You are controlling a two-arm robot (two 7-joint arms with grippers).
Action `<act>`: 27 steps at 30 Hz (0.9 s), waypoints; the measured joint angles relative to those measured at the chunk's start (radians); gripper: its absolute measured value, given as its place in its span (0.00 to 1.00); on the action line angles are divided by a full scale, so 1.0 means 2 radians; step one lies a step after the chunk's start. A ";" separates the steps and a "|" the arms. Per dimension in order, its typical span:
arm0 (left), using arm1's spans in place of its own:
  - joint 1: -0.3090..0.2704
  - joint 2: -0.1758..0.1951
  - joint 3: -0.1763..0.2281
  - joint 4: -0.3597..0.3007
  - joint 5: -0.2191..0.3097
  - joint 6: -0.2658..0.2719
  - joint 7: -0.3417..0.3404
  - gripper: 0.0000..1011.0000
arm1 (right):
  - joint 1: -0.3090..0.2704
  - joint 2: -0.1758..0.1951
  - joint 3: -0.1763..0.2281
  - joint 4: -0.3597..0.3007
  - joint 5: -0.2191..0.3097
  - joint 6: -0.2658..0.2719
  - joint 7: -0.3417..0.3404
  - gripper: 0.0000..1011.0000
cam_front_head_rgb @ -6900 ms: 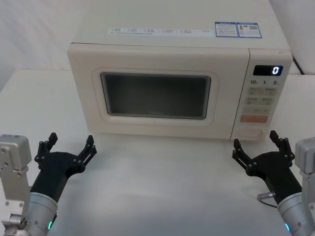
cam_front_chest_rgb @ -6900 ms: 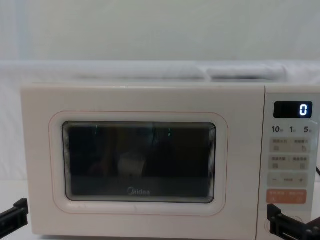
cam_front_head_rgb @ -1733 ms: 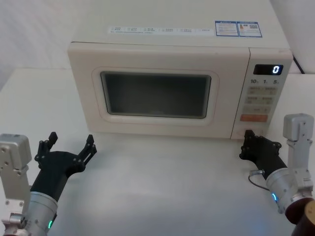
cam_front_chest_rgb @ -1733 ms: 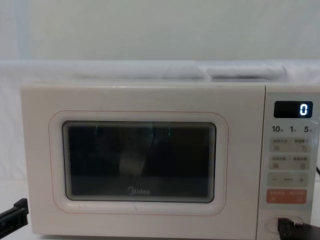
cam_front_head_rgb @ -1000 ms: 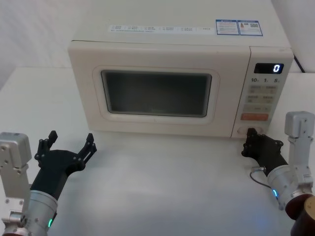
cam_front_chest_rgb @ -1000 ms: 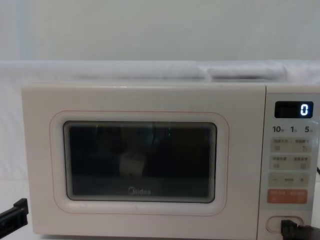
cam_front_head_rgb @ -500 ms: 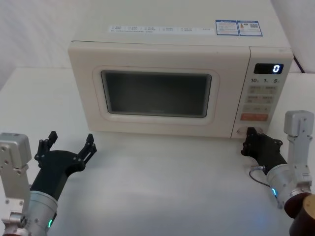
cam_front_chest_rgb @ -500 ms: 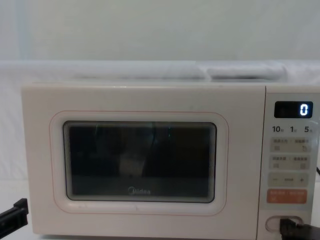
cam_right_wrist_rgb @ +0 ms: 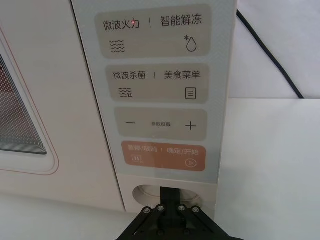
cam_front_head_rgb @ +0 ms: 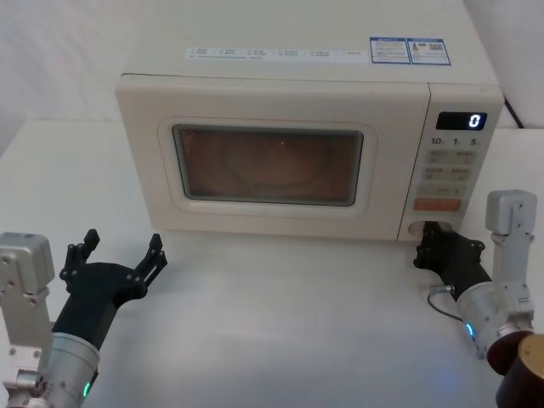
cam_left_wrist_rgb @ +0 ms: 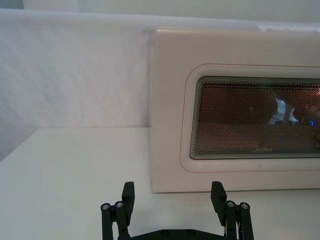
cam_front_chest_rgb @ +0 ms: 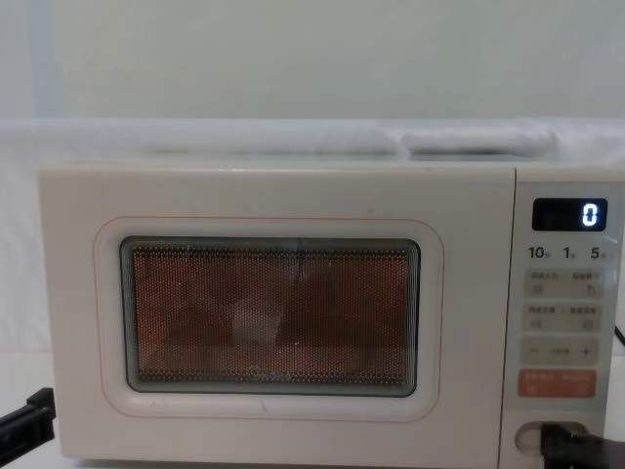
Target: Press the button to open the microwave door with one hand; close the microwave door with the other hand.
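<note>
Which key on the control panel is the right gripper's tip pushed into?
The wide pill-shaped button at the panel's bottom, pressed in by the right gripper. It sits below the orange key; the pale keys above go untouched.

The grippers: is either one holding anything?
Nothing is held. The right gripper pushes its closed tip into the button; the left gripper hangs open.

The microwave (cam_front_head_rgb: 289, 144) sits at the back of the table (cam_front_head_rgb: 280, 323), front facing the robot. The microwave door (cam_front_head_rgb: 268, 166) takes up the left and middle of that front, with the control panel (cam_front_head_rgb: 450, 170) in a narrow strip on its right. At the foot of that panel is the button (cam_right_wrist_rgb: 150, 192), and the right gripper (cam_front_head_rgb: 429, 242) is right against it. The left gripper (cam_front_head_rgb: 119, 255) hangs over the table's near left, well apart from the microwave.
</note>
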 joint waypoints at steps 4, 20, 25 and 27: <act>0.000 0.000 0.000 0.000 0.000 0.000 0.000 0.99 | 0.001 0.000 0.000 0.001 0.000 0.000 0.000 0.00; 0.000 0.000 0.000 0.000 0.000 0.000 0.000 0.99 | 0.002 0.000 0.003 -0.001 -0.001 0.000 0.002 0.00; 0.000 0.000 0.000 0.000 0.000 0.000 0.000 0.99 | -0.006 0.003 0.004 -0.014 0.001 0.003 0.005 0.00; 0.000 0.000 0.000 0.000 0.000 0.000 0.000 0.99 | -0.011 0.006 0.003 -0.022 0.002 0.006 0.007 0.00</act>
